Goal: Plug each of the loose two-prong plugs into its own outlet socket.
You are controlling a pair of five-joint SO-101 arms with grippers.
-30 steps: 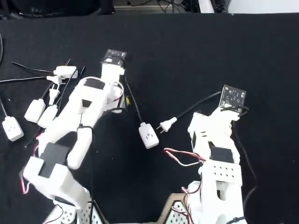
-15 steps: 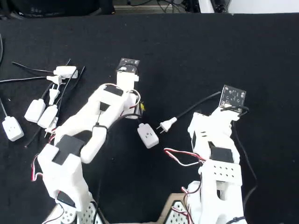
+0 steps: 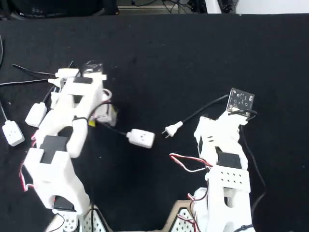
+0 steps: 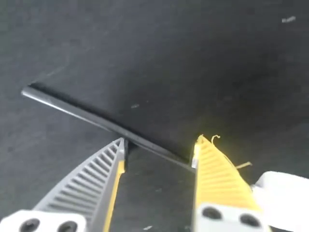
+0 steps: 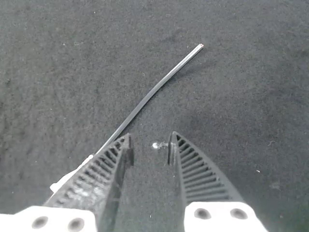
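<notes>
Left claw (image 4: 159, 142) spread, black cable (image 4: 72, 108) across its tips | right claw (image 5: 149, 136) parted, empty | step: socket (image 3: 141, 138) parked near loose plug (image 3: 171, 129) | next imo: shift socket and cable left, nearer me

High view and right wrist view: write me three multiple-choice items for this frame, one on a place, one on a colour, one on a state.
1. Where does the loose plug in mid-table lie?
A. In a hand
B. Between the white socket and the right arm
C. Pushed into a socket

2. What colour is the table cover?
A. White
B. Green
C. Black

3. How is the right hand?
A. Open, holding nothing
B. Shut on the plug
C. Shut on a cable

Answers: 1 B, the plug lies bare on the cover with the socket on one side and the arm on the other. 2 C, the cover is black all over. 3 A, its jaws stand apart with only the cover between them.
</notes>
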